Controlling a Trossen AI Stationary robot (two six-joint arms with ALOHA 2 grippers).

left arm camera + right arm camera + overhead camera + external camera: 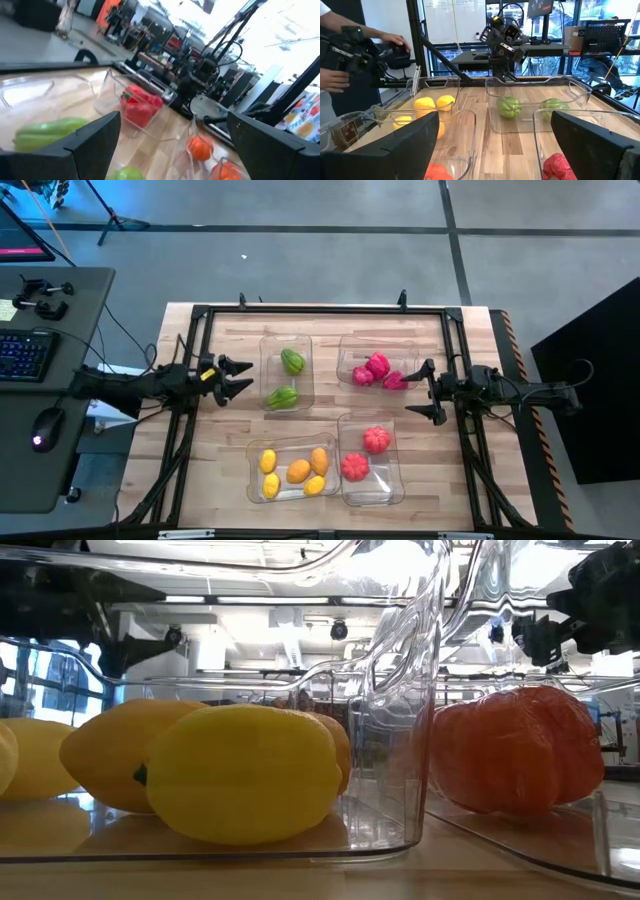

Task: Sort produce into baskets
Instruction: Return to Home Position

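The pale wooden table (225, 465) carries four clear bins. Beside the bin holding green pieces (285, 337), toward the right arm, sits a second bin (350, 352). A third bin (290, 442) lies toward the low camera, and a fourth bin (385, 485) diagonally opposite. A black frame (320, 310) seems to rest along the edges.

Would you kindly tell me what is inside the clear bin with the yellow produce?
The bin holds five pieces: three yellow, two orange. In the low view, the front yellow piece partly covers others behind it.
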